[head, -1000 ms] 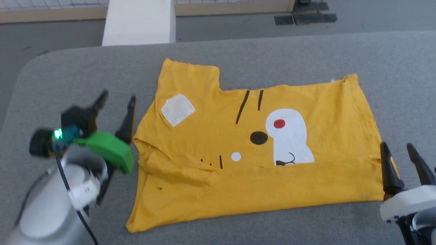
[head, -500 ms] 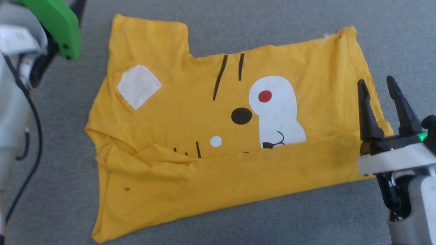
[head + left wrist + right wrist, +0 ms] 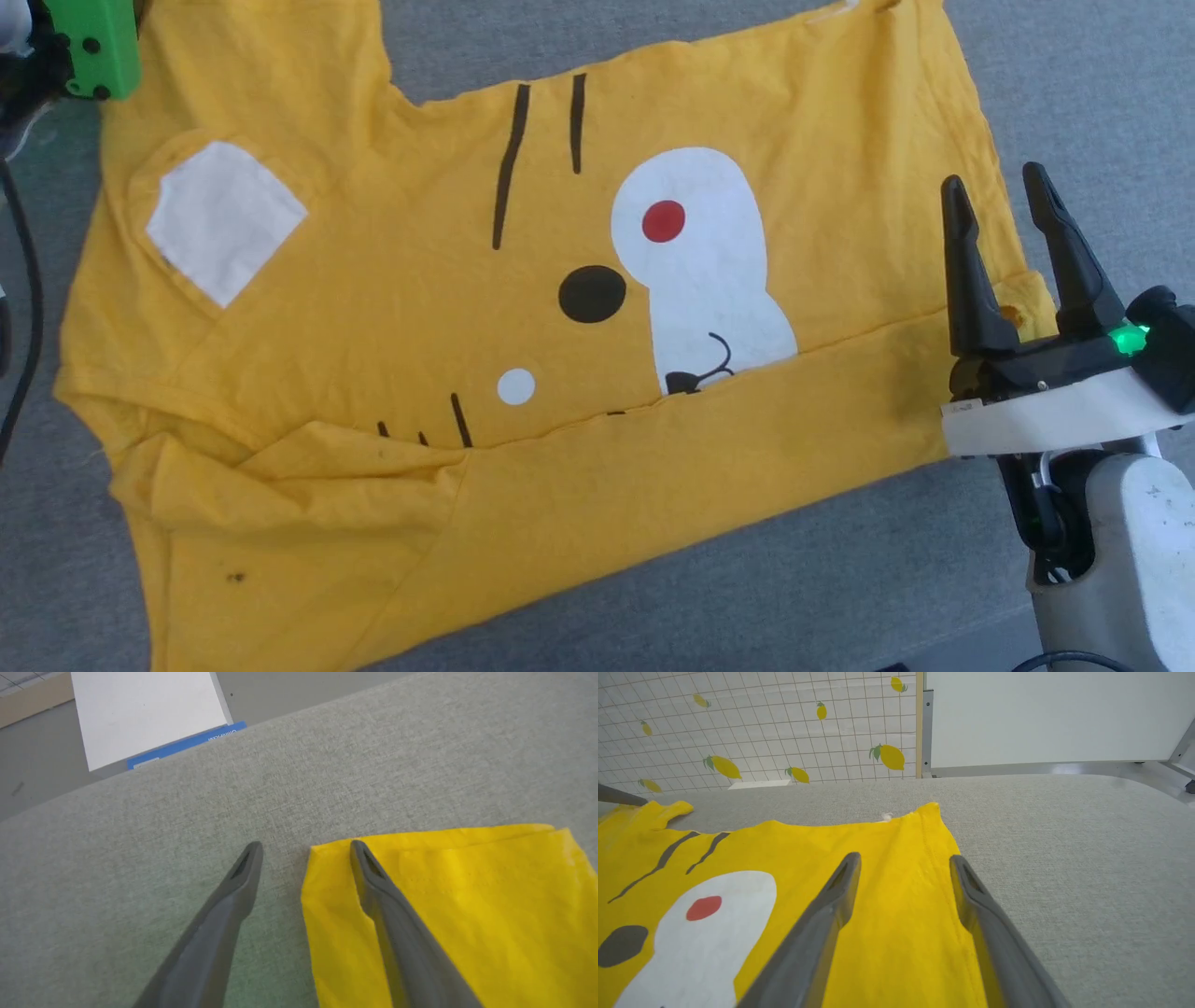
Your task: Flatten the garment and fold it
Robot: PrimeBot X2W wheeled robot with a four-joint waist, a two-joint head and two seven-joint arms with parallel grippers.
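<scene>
The yellow T-shirt (image 3: 392, 280) lies spread on the grey table (image 3: 1074, 93), cartoon face up. Its near strip (image 3: 700, 467) is folded up over the lower print, and a rumpled sleeve (image 3: 280, 476) lies at the near left. My right gripper (image 3: 994, 182) is open above the shirt's right edge; in its wrist view the right gripper (image 3: 904, 858) has one finger over yellow cloth (image 3: 887, 914) and one at the cloth's edge. My left gripper (image 3: 306, 847) is open at the far-left sleeve corner (image 3: 467, 905), one finger over the table and one over cloth. Its green housing (image 3: 93, 42) shows at the head view's top left.
Beyond the table's far rounded edge (image 3: 327, 765) stands a white block (image 3: 149, 714) with a blue label. In the right wrist view a tiled wall with lemon prints (image 3: 738, 728) and a white panel (image 3: 1055, 714) lie behind bare grey table (image 3: 1064, 835).
The head camera has tilted down and come closer. My left gripper went from beside the shirt's left edge up to its far-left sleeve corner. My right gripper moved forward along the right edge.
</scene>
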